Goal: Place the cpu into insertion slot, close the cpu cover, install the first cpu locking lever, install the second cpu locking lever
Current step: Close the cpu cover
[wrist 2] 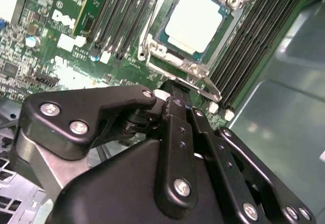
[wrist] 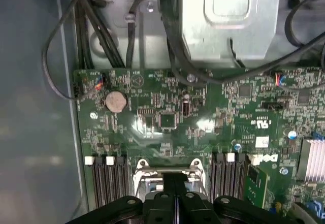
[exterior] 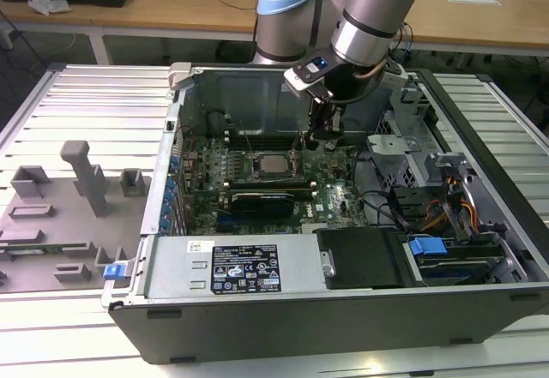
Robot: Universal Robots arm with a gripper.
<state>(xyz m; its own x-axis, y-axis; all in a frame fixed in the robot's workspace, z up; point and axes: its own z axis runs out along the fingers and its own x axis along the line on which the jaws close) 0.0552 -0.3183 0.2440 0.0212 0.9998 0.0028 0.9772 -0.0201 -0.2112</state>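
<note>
- The cpu is seen seated flat in the insertion slot, just ahead of the tips of the pincer. Its pale metal top is shown through the window of the cover.
- The cpu cover is laid down around the cpu, with one silver edge of its frame set between the cpu and the pincer.
- A thin metal locking lever is seen running across right at the fingertips; whether it is touched cannot be told.
- The pincer's black fingers are brought together with no gap to be seen, and nothing is seen gripped between them.
- Long black memory slots are lined up on either side of the pincer, on the green motherboard.
- A round coin battery is seen farther ahead of the pincer in the first wrist view.
- In the exterior view the pincer is held low inside the open computer case, with the cpu just beside it toward the exterior view's left.
</note>
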